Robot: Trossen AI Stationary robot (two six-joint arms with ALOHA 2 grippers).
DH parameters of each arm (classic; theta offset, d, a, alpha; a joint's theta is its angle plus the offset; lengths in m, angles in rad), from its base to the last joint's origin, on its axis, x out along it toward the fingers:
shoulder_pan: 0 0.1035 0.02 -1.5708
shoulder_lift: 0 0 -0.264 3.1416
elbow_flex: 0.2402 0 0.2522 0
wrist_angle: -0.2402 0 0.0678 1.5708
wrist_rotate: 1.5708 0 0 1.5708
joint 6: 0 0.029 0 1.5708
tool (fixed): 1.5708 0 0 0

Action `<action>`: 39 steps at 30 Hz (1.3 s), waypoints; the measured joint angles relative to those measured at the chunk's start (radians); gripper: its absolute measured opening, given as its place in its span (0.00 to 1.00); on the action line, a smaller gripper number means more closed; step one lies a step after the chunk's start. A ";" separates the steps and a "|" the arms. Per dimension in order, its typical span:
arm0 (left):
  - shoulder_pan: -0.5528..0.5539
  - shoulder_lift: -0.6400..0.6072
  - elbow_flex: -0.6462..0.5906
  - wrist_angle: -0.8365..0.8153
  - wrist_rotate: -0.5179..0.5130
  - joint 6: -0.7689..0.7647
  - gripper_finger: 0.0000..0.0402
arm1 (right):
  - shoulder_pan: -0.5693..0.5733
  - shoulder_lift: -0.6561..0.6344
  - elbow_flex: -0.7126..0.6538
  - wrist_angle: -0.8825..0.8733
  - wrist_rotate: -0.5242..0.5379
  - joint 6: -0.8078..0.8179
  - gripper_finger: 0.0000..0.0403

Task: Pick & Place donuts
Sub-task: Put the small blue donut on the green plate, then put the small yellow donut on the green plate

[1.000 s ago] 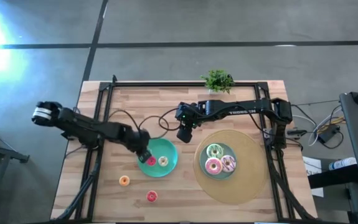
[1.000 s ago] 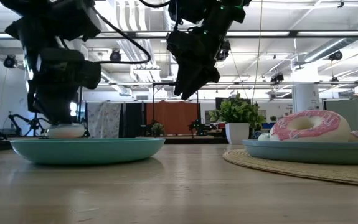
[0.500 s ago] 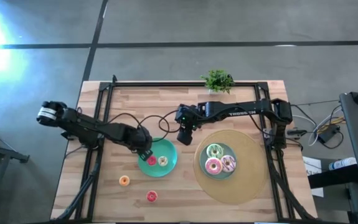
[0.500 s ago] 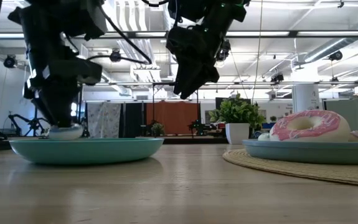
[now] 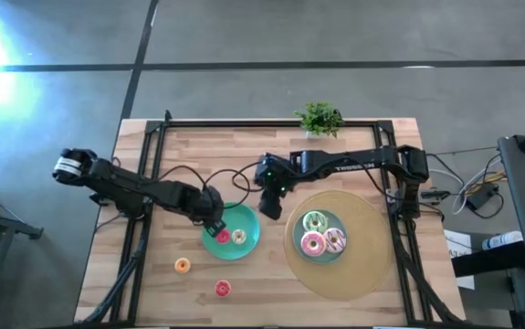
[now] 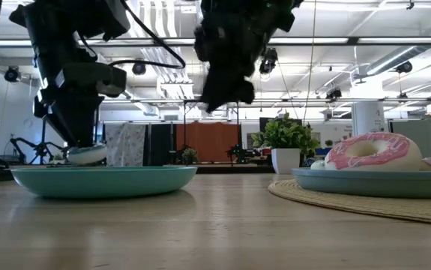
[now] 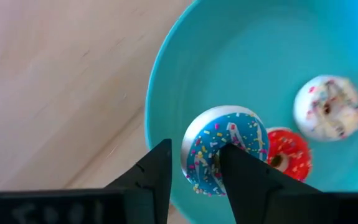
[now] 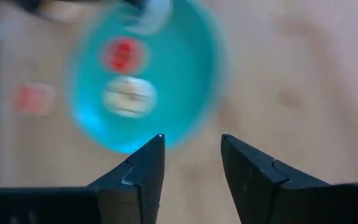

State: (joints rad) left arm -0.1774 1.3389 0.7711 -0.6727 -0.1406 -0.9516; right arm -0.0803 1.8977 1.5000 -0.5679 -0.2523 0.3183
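Observation:
A teal plate (image 5: 245, 219) holds a tiny red donut (image 5: 223, 237) and a pale one (image 5: 239, 237). My left gripper (image 5: 215, 225) stands open over the plate's left rim. A blue sprinkled donut (image 7: 228, 127) stands tilted on edge between its fingers and shows just above the rim in the low view (image 6: 86, 154). An orange donut (image 5: 182, 266) and another red one (image 5: 223, 289) lie on the wood near the front. Three larger iced donuts (image 5: 314, 243) sit on a second teal plate (image 5: 321, 260). My right gripper (image 5: 269, 205) hangs open above the table between the two plates. My left gripper comes from above with the blue donut's ring (image 7: 200, 155) between its open fingers. One finger (image 7: 244, 177) stands in front of the donut's hole, and a gap shows at the other finger (image 7: 157, 177). Whether the donut touches a finger I cannot tell.
The second plate rests on a round woven mat (image 5: 362, 265) at the right. A small potted plant (image 5: 319, 119) stands at the far edge. Black frame rails and cables run along the table's left, right and far sides. Bare wood lies along the near edge.
My left gripper has risen slightly over the plate's left rim, and the pale-looking donut at its tips now sits a little higher and more tilted. My right gripper has shifted slightly toward the left teal plate.

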 joint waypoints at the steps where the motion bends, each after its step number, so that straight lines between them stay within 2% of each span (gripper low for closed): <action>1: 0.002 -0.005 0.000 0.008 0.000 0.000 0.27 | -0.001 0.004 -0.009 0.055 -0.062 0.033 0.36; 4: 0.008 -0.024 -0.003 0.031 0.005 0.000 0.27 | -0.006 0.040 -0.047 0.259 -0.197 0.180 0.32; 8: 0.010 -0.046 -0.008 0.051 0.013 -0.001 0.27 | -0.011 0.119 -0.062 0.508 -0.249 0.363 0.23; 12: 0.010 -0.058 -0.009 0.063 0.049 -0.005 0.27 | -0.009 0.188 -0.061 0.622 -0.274 0.461 0.12; 16: 0.010 -0.061 -0.009 0.065 0.052 -0.013 0.27 | -0.005 0.229 -0.037 0.631 -0.285 0.476 0.06; 29: 0.000 -0.077 -0.039 0.038 0.065 -0.033 0.27 | -0.006 0.217 -0.024 0.596 -0.272 0.431 0.06; 34: -0.105 -0.129 -0.039 -0.003 0.125 -0.080 0.27 | -0.006 0.192 -0.025 0.491 -0.272 0.346 0.06; 39: -0.273 -0.154 -0.040 -0.078 0.163 -0.233 0.27 | -0.005 0.179 -0.025 0.396 -0.272 0.252 0.06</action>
State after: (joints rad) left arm -0.4504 1.1852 0.7307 -0.7511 0.0223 -1.1845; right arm -0.0853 2.0766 1.4754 -0.1718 -0.5240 0.5700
